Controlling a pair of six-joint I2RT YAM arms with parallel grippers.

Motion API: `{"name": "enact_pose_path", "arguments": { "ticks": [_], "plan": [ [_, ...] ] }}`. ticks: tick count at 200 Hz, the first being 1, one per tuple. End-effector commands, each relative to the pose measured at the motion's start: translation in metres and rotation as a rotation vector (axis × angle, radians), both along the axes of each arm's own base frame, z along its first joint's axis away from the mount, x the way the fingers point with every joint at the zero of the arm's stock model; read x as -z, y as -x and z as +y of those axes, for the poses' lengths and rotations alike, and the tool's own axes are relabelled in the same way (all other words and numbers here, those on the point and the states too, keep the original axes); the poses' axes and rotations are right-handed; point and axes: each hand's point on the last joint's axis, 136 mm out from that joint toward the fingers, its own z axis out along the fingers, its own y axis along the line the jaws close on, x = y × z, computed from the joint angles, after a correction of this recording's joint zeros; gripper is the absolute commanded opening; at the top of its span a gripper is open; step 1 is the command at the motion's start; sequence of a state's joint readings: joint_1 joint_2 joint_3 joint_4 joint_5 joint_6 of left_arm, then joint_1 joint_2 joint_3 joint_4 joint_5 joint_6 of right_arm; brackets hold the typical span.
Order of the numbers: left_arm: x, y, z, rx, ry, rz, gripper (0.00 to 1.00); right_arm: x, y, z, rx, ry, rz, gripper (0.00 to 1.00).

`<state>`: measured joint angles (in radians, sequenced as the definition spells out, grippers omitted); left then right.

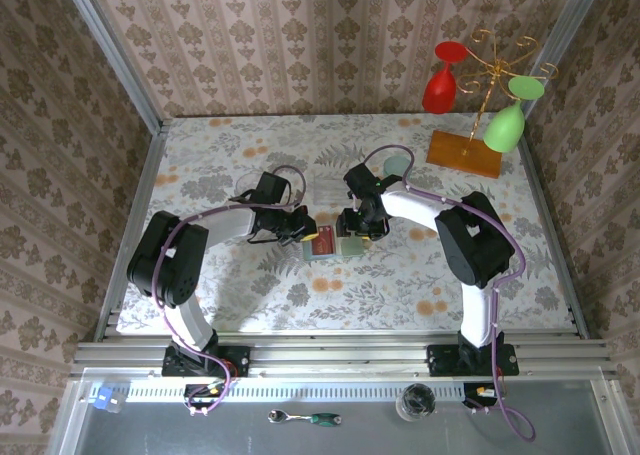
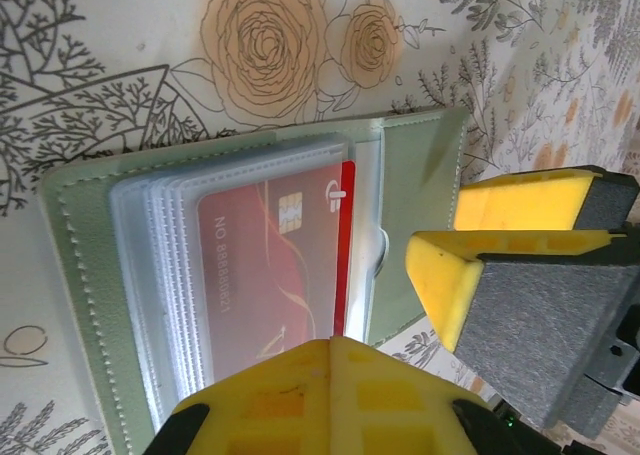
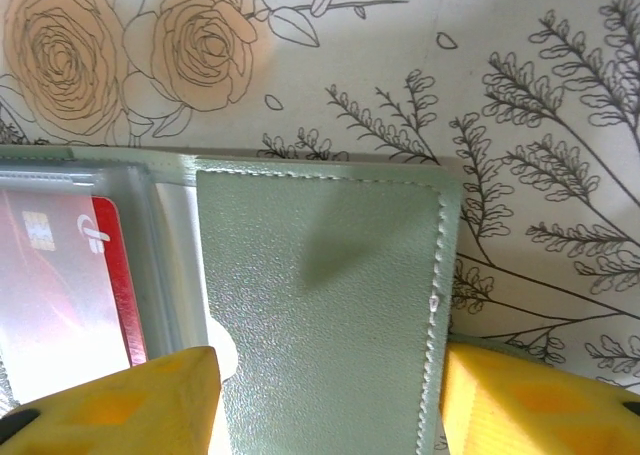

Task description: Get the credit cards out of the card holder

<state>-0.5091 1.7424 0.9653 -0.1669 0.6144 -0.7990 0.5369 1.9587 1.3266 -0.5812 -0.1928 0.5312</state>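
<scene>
The left pincer (image 2: 330, 375), closed, sat over the open card holder (image 2: 420, 165). The right pincer (image 3: 325, 395) stood apart, straddling its right half.

Sage-green card holder (image 2: 420, 205), red card (image 2: 270, 275) (floral-print table (image 1: 400, 285))

Around me, damask-papered walls (image 1: 300, 35) fill the frame's top; my table (image 1: 400, 295) (flower-patterned) lies brightly lit below.

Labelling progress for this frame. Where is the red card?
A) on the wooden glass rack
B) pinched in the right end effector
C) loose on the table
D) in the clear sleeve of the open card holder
D: the red card lies under the clear sleeve inside the open card holder, its chip showing through the plastic.
</scene>
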Motion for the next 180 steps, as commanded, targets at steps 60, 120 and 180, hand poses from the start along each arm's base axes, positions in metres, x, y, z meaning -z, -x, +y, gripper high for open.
{"name": "enact_pose_path", "arguments": {
  "ticks": [60, 120, 180],
  "plan": [
    [0.020, 0.002, 0.013, 0.015, -0.096, 0.023, 0.00, -0.039, -0.003, -0.006, 0.077, -0.011, -0.070, 0.59],
    [0.027, 0.004, 0.019, 0.010, -0.126, 0.031, 0.00, -0.045, 0.000, 0.058, 0.036, -0.362, 0.013, 0.48],
    [0.031, 0.005, 0.020, 0.011, -0.136, 0.038, 0.00, -0.022, 0.005, 0.073, 0.027, -0.431, 0.096, 0.34]
  ]
}}
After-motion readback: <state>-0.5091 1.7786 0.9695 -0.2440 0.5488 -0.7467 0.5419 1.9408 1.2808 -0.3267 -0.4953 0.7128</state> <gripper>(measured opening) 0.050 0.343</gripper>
